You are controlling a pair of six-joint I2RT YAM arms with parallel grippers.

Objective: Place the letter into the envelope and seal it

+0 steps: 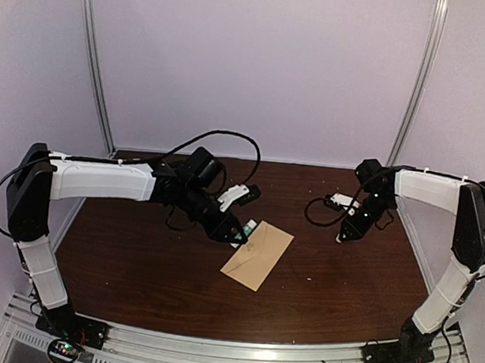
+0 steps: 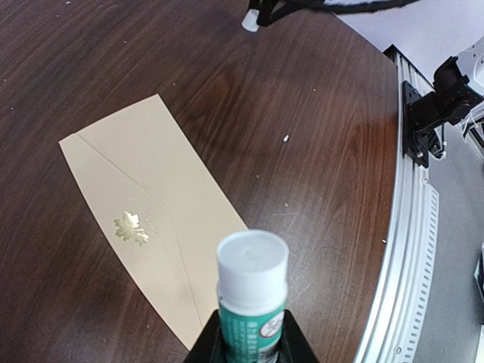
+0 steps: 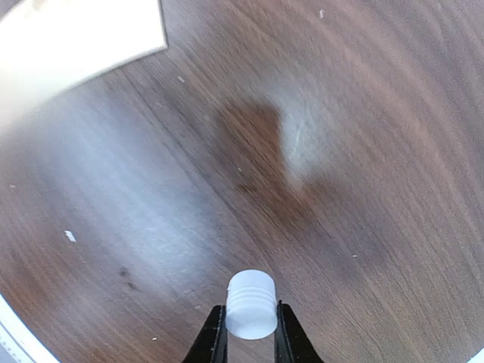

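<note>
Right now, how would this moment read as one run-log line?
left claw: shut on glue stick | right claw: shut on white cap | envelope: flat on table, flap down | letter: not visible

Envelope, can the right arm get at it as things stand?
Probably yes to touch it: bare table lies between the right gripper and the envelope. But its jaws hold a white cap, so grasping looks unlikely.

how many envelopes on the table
1. The envelope lies flat on the table, flap down under a gold leaf sticker, by the left gripper and its glue stick. No other shows; one could be hidden.
</note>
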